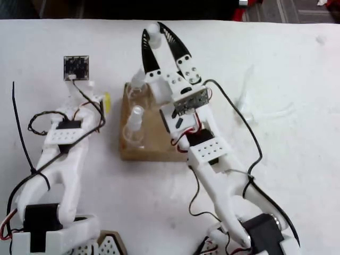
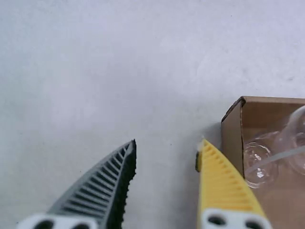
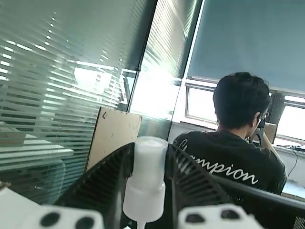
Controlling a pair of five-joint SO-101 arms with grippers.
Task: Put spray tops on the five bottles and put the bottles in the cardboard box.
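In the upper centre of the high view, the right gripper (image 1: 152,29) is clamped on a white plastic spray top (image 1: 154,33). Its two black fingers press the top from either side. The right wrist view shows the same grasp up close, with the nozzle head standing between the ribbed pads. The fingertips lie just short of the far edge of the white table (image 1: 297,58), so little room remains beyond them.

The shallow brown cardboard box (image 1: 125,151) sits at the centre of the high view, just beside the right arm's wrist. Two clear plastic bottles (image 1: 136,121) stand inside it with spray tops on their necks. One is near the box's upper left corner and the other is below it along the left wall.

The left gripper (image 2: 167,143) is released, with its jaws spread over bare table. Its grey finger (image 2: 109,181) is on the side away from the box. Its yellow finger (image 2: 219,181) runs just beside the box's near corner with only a narrow strip of table between them.

The left arm's small black camera board (image 1: 76,66) shows in the upper left of the high view, well apart from the box. At centre right, a faint clear item (image 1: 247,109) lies on the table, too indistinct to identify. Around it the right half of the table is wide and open.
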